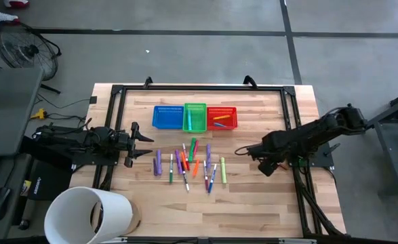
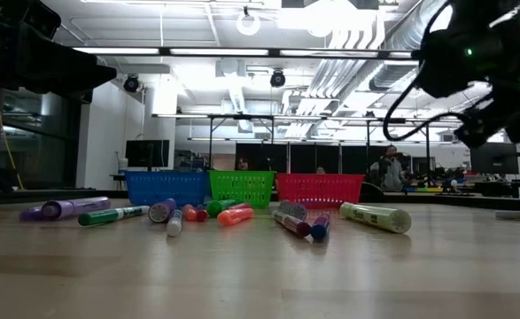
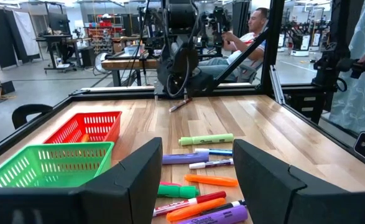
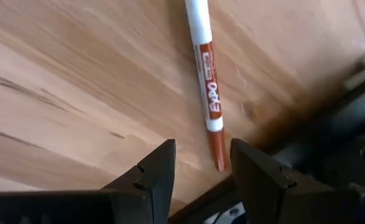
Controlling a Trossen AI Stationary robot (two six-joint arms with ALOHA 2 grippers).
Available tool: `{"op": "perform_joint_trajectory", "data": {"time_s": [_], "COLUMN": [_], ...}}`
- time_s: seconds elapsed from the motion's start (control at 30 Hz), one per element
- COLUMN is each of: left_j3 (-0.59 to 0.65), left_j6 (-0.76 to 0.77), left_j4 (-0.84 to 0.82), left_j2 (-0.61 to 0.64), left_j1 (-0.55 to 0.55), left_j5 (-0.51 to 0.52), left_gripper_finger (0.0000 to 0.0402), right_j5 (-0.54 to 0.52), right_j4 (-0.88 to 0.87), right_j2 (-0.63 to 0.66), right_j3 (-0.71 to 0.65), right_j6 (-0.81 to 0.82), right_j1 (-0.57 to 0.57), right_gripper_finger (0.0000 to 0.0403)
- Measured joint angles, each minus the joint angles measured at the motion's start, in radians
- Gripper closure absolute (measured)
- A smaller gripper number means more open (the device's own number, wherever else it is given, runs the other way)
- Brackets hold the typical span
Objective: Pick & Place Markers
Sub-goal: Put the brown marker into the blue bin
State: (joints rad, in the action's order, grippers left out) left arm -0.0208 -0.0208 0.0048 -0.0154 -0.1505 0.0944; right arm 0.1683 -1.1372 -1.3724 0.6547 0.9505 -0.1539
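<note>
Several markers (image 1: pixel 188 163) in purple, green, orange, red, blue and white lie loose on the wooden table, in front of the baskets. One more white marker with a dark red cap (image 4: pixel 208 87) lies alone near the table's right rail, also seen as the marker (image 3: pixel 179 104) beneath the right arm. My right gripper (image 4: pixel 202 168) hangs over it, pointing steeply down, open; the cap end shows past the gap between the fingertips, down on the table. My left gripper (image 3: pixel 198 180) waits at the table's left side (image 1: pixel 144 144), level and open, touching nothing.
Blue (image 1: pixel 166 116), green (image 1: pixel 194 116) and red (image 1: pixel 222 118) mesh baskets stand in a row at the far middle; the red one holds markers. A black frame rail (image 1: pixel 295 135) runs along the right edge. A white cylinder (image 1: pixel 87 215) stands near left. A person (image 3: pixel 250 31) sits beyond the table.
</note>
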Motion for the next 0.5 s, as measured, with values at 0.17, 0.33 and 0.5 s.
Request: {"op": "perform_joint_trajectory", "data": {"time_s": [0.17,0.33,0.5], "left_j3": [0.000,0.000,0.000], "left_j6": [0.000,0.000,0.000], "left_j4": [0.000,0.000,0.000], "left_j2": [0.000,0.000,0.000], "left_j1": [0.000,0.000,0.000], "left_j5": [0.000,0.000,0.000], "left_gripper_finger": [0.0206,0.0206,0.0206], "right_j5": [0.004,0.007,0.035], "right_j4": [0.053,0.133,0.237], "right_j2": [-0.009,-0.009,-0.014], "right_j3": [-0.045,-0.090,-0.139], "right_j6": [-0.035,-0.040,-0.073], "right_j1": [0.014,0.037,0.043], "right_gripper_finger": [0.0258,0.0258,0.0258]}}
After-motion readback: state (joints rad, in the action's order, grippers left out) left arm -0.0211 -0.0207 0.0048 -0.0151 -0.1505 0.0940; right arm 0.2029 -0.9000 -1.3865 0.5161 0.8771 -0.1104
